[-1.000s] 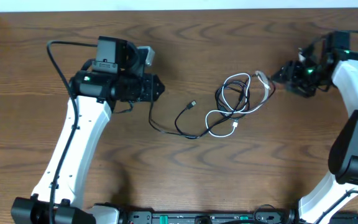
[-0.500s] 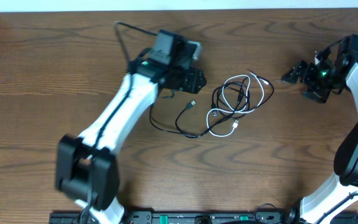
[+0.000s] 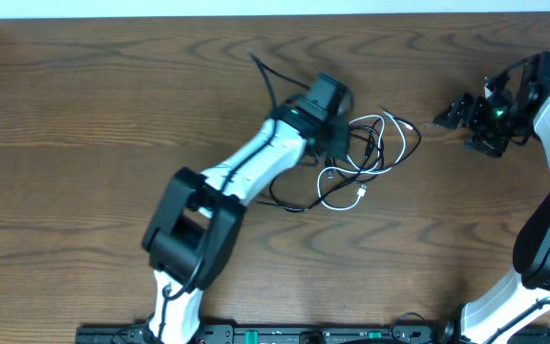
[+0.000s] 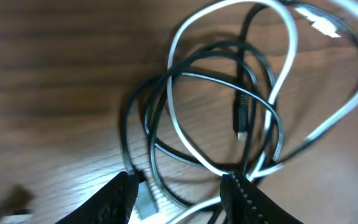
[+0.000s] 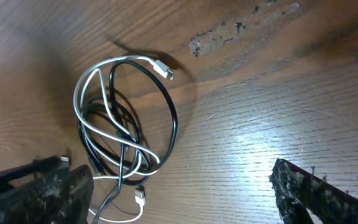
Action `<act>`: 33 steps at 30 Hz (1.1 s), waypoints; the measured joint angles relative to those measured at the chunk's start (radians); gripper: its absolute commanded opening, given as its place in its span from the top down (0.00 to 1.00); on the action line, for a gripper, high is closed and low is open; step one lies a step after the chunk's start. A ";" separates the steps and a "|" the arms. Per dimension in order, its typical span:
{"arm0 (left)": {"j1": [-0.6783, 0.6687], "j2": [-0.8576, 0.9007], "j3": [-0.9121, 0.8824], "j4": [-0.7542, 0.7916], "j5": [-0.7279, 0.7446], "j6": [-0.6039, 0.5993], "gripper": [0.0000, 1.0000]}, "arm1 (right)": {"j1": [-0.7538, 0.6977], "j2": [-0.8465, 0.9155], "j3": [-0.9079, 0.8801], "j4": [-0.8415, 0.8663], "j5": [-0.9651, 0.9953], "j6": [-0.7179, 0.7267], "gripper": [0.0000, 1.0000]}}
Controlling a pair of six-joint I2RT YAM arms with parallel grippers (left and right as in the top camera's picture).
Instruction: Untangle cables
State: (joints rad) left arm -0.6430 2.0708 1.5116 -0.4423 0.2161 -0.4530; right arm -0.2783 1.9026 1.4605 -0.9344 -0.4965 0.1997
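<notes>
Left hand (image 4: pixel 179 190) moved right, spread over intertwined white cable (image 4: pixel 293 38) and black cable (image 4: pixel 242 114), right hand (image 5: pixel 179 193) spread

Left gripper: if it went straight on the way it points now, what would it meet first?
The tangle: loops of the black cord crossing the white cord lie right ahead of the left gripper and its open jaws. Probably a black loop first, though depth is unclear.
</notes>
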 measured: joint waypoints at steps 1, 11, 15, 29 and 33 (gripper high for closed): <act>-0.015 0.013 0.000 0.005 -0.023 -0.029 0.58 | 0.000 0.000 0.000 0.000 0.000 0.000 0.12; -0.069 0.076 0.000 0.095 -0.160 -0.230 0.58 | 0.000 0.000 0.000 0.000 0.003 -0.006 0.12; -0.073 0.090 0.001 0.119 -0.187 -0.278 0.58 | 0.000 0.000 0.000 0.000 0.009 -0.006 0.12; -0.080 0.121 0.012 0.146 -0.207 -0.306 0.70 | 0.000 0.000 0.000 0.000 0.019 -0.006 0.12; -0.087 0.127 0.025 0.109 -0.216 -0.267 0.71 | 0.000 0.000 0.000 0.000 0.023 -0.006 0.11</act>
State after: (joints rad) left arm -0.7300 2.1979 1.5364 -0.3332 -0.0002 -0.7197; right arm -0.2783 1.9026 1.4605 -0.9344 -0.4740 0.1932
